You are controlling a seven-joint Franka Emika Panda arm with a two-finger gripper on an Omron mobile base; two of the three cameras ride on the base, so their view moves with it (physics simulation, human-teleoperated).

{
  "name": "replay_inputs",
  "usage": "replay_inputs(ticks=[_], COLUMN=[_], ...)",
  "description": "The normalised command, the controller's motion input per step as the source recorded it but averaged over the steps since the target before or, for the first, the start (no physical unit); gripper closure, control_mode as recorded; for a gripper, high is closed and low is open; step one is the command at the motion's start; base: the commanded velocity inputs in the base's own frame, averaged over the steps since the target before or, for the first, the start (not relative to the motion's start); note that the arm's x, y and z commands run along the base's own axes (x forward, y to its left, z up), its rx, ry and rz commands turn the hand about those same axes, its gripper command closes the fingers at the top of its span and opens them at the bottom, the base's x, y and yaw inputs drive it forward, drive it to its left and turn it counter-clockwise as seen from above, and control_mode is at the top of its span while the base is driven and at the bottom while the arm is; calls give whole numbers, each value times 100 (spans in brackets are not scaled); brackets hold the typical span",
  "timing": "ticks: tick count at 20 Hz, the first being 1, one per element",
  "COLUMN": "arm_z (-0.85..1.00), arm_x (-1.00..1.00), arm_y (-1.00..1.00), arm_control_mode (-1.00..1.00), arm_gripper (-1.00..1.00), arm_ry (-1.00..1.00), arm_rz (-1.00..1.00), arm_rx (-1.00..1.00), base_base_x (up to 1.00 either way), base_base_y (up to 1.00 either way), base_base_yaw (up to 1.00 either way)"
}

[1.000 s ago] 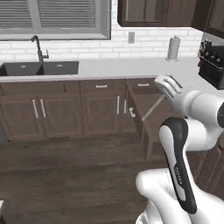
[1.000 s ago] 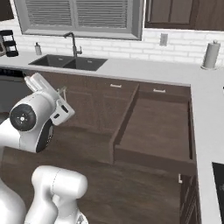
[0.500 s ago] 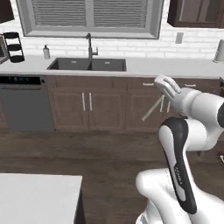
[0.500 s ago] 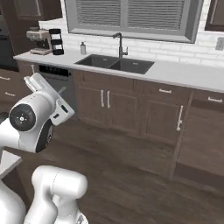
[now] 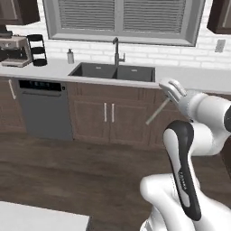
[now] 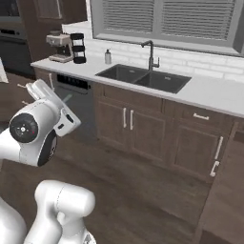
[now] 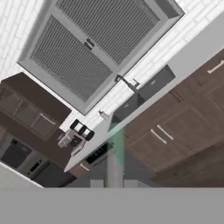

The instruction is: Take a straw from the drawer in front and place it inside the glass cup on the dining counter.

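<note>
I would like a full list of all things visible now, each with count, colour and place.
straw: one, pale grey-green, held in the pincer, slanting down to the left in front of the cabinets
sink: one, dark double basin, set in the wall counter under the window
faucet: one, dark metal, behind the sink
soap bottle: one, grey, left of the sink
coffee machine: one, silver and black, far left of the counter
dishwasher: one, grey, under the counter left of the sink
window: one, grey blinds, above the sink
pincer: one, white, shut on the straw, raised before the counter
</note>
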Motion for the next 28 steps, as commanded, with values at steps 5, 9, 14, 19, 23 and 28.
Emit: replay_inputs(ticks=[5,9,14,19,23,28], arm_z=[0,0,0,0,0,0], arm_x=[0,0,0,0,0,0], arm_y=[0,0,0,0,0,0], arm_control_mode=[100,100,100,100,100,100], arm_gripper=[100,100,100,100,100,100], arm_ry=[0,0,0,0,0,0], arm_rz=[0,0,0,0,0,0], arm_rx=[0,0,0,0,0,0], base_base_x=[85,98,100,90,79,75], base_base_y=[-23,-7,0,0,0,-4], base_base_yaw=[34,40,51,62,66,68])
